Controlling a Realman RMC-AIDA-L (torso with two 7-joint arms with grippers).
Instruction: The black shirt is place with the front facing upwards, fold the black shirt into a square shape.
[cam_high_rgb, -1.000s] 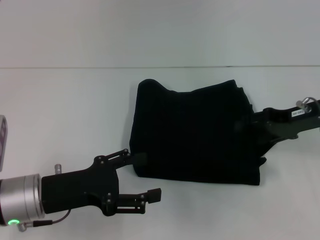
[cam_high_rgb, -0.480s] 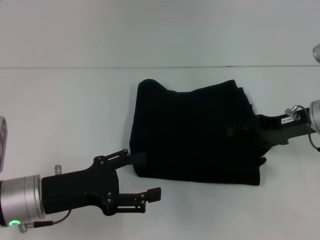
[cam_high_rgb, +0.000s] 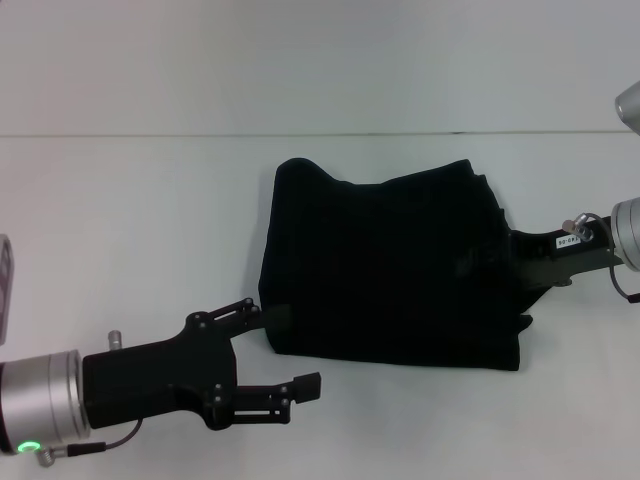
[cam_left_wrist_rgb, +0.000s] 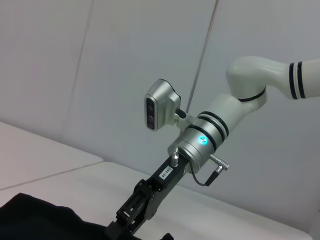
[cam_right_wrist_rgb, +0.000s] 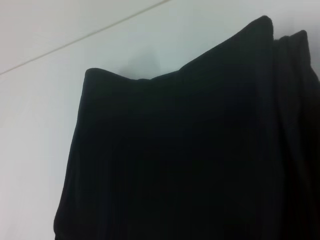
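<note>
One large plain black cloth shirt (cam_high_rgb: 385, 265) lies folded into a rough square on the white table (cam_high_rgb: 130, 220). Left gripper (cam_high_rgb: 285, 350) sits just beside its near-left corner, fingers spread apart, holding nothing. Right gripper is at the shirt's right edge, black against black, grip can't be told.

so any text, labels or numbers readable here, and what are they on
Nothing reads clearly.
White sticker on the right gripper's body: dark characters, too small to read in either the head or left wrist view.
Black shirt: folded, no lettering or label visible.
Left gripper: no markings visible, only a green light at the wrist.
</note>
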